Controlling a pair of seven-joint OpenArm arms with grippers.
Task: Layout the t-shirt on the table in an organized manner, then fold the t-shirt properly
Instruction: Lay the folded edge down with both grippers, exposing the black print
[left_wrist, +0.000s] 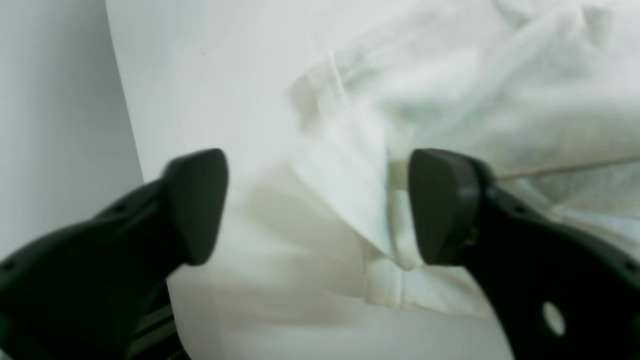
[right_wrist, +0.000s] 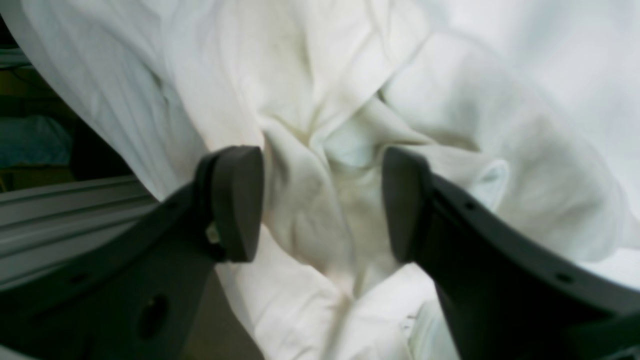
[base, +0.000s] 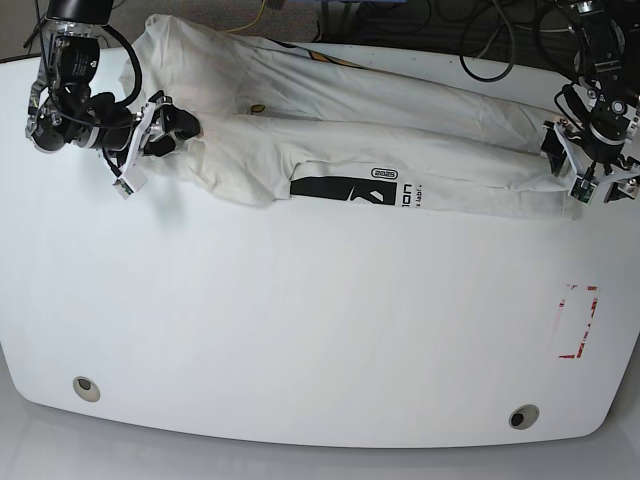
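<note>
White desk (base: 300, 330) lies bare in front, with the t-shirt (base: 330, 150) bunched in a long band along its far edge. Both jaws gape: left gripper (left_wrist: 317, 205) over a hem corner, right gripper (right_wrist: 322, 202) over rumpled folds. Each should pinch one layer only, then spread evenly.

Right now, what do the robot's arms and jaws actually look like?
Both arms are black with white plastic parts near the wrists and black cables looping along them. The left gripper and the right gripper each end in two matte black jaws with broad, rounded, paddle-like tips; small round holes dot their shanks.
</note>
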